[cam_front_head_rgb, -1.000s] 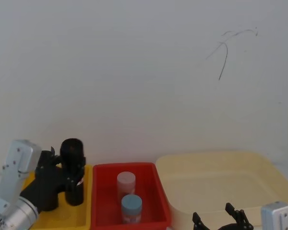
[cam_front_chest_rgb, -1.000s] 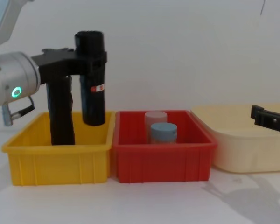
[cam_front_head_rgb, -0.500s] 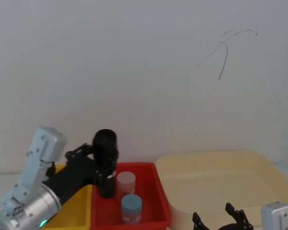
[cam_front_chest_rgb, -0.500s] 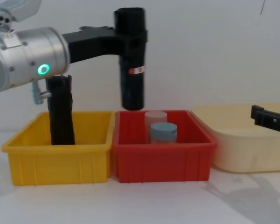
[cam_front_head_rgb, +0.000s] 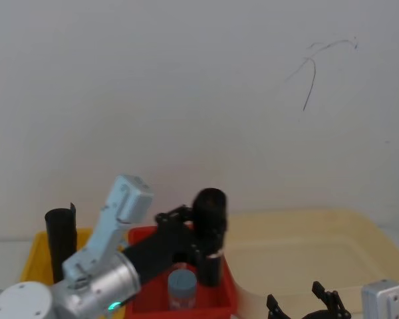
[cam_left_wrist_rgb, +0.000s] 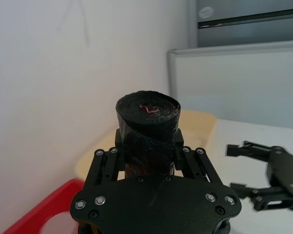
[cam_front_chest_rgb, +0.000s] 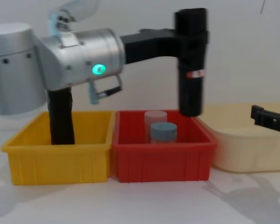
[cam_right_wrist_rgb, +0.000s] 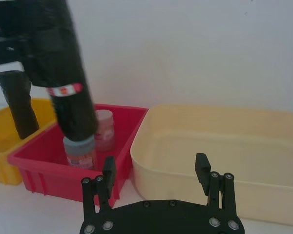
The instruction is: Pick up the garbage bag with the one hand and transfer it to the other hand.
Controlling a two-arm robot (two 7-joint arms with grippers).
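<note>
The left gripper (cam_front_chest_rgb: 184, 39) is clamped on the upper part of the garbage bag roll (cam_front_chest_rgb: 191, 93), which hangs upright below it (long axis vertical), its lower end just above the red bin's (cam_front_chest_rgb: 163, 163) right rim. The right gripper (cam_right_wrist_rgb: 155, 168) sits low beside the cream tub (cam_front_chest_rgb: 242, 154), fingers spread wide. From that receiving gripper the roll lies up and to the left, well apart, with its labelled lower half free to grasp.

The left arm (cam_front_chest_rgb: 79, 56) is a thick silver cylinder bearing a glowing green ring light (cam_front_chest_rgb: 99, 70); just below that light hangs a grey cable loop (cam_front_chest_rgb: 105, 92). The left pincer (cam_front_chest_rgb: 189, 39) and right pincer (cam_right_wrist_rgb: 155, 168) are matte black, their plates studded with silver screws (cam_left_wrist_rgb: 100, 200).
</note>
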